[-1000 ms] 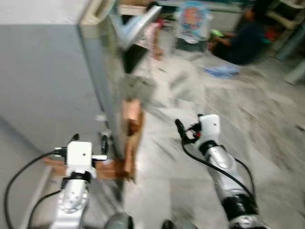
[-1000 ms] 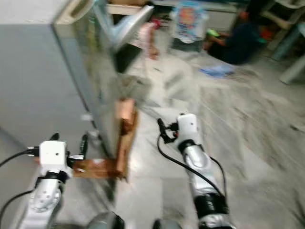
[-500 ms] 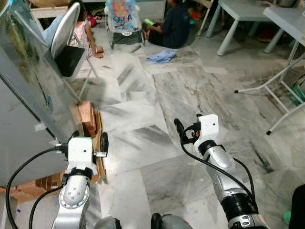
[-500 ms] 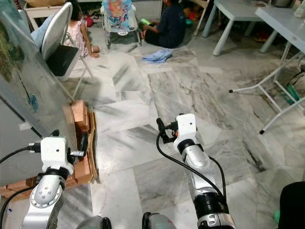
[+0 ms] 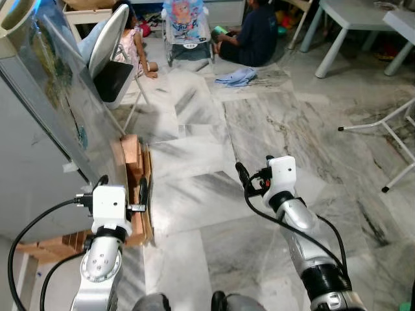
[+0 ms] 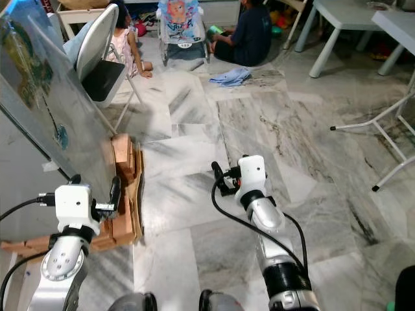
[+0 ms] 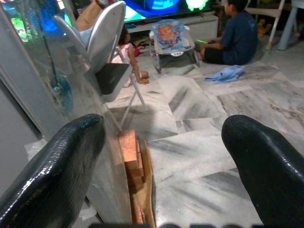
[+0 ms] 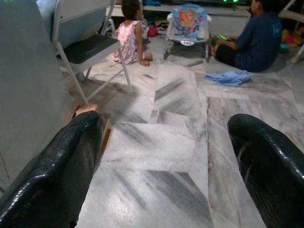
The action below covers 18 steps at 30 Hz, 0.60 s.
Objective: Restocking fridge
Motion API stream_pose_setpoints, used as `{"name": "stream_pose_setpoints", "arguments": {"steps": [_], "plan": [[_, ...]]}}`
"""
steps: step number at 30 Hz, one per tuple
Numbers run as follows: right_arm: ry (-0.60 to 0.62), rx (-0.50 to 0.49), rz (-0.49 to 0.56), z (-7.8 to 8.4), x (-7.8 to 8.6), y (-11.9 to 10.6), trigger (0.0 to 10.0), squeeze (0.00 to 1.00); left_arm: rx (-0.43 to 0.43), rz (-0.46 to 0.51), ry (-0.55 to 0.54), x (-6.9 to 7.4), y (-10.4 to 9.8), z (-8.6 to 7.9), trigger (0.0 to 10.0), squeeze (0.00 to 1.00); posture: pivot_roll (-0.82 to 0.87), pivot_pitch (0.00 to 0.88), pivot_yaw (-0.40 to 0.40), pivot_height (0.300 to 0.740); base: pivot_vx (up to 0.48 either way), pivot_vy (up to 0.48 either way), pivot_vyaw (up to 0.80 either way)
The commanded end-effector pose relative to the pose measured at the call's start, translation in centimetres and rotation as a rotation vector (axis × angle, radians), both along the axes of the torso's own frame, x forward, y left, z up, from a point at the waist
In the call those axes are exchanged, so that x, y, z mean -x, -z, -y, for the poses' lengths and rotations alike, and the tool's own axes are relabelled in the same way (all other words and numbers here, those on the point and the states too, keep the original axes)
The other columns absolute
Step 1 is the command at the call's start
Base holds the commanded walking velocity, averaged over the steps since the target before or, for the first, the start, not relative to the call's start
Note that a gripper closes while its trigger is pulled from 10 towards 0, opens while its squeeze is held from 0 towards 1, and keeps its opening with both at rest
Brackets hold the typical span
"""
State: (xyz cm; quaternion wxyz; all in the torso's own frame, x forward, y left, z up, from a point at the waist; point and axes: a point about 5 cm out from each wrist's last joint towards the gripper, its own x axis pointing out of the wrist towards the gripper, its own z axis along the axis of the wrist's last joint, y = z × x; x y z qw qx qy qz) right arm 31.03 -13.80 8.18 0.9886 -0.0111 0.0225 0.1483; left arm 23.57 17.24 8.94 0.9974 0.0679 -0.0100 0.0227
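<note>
Camera swung; two claws [image 5: 123,193] [image 5: 249,178] open.

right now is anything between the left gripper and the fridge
Nothing visible stands between them. The left gripper is open and empty beside the fridge, whose grey side is right next to it. Wooden blocks lie on the floor at the fridge's base, below the gripper.

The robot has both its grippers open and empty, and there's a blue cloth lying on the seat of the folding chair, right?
Not quite. Both the left gripper and the right gripper are open and empty, but the blue cloth lies on the marble floor, next to the seated person in dark blue, not on the folding chair. The right wrist view shows it clearly.
</note>
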Motion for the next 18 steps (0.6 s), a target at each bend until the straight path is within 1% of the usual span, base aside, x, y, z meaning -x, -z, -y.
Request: {"name": "stream_pose_setpoints", "arguments": {"steps": [1,4,10,11,12,15,16,18], "plan": [[-0.009,0.012,0.01,0.2,0.2,-0.1,10.0,0.0,0.0,-0.002,0.003,0.1,0.1,-0.1,10.0,0.0,0.02,0.125,-0.029,0.74,0.27,0.0,0.0],[-0.015,0.035,-0.002,1.0,0.7,0.4,10.0,0.0,-0.001,0.0,0.002,0.1,0.1,-0.1,10.0,0.0,0.01,0.13,-0.03,0.74,0.298,0.0,0.0],[-0.013,0.041,0.0,1.4,0.7,0.3,10.0,0.0,-0.003,-0.001,-0.002,0.2,0.2,-0.3,10.0,0.0,0.01,0.13,-0.03,0.74,0.31,0.0,0.0],[-0.013,0.039,-0.001,1.4,0.7,0.3,10.0,0.0,-0.003,0.0,-0.003,0.2,0.1,-0.3,10.0,0.0,0.01,0.13,-0.03,0.74,0.315,0.0,0.0],[-0.018,0.011,-0.027,1.5,1.0,0.4,10.0,0.0,-0.006,0.011,-0.011,0.1,-0.1,-0.3,10.0,0.0,0.01,0.129,-0.028,0.74,0.319,0.0,0.0],[-0.076,0.024,-0.03,1.5,1.5,0.4,10.0,0.0,-0.009,0.02,-0.019,0.1,-0.3,-0.4,10.0,0.0,0.01,0.124,-0.023,0.74,0.316,0.0,0.0],[-0.11,0.036,-0.033,1.7,1.9,0.2,10.0,0.0,-0.015,0.025,-0.026,0.1,-0.4,-0.7,10.0,0.0,0.01,0.123,-0.021,0.74,0.319,0.0,0.0],[-0.143,0.047,-0.031,1.9,2.1,-0.1,10.0,0.0,-0.021,0.026,-0.03,0.2,-0.5,-0.9,10.0,0.0,0.0,0.12,-0.018,0.74,0.319,0.0,0.0]]}}
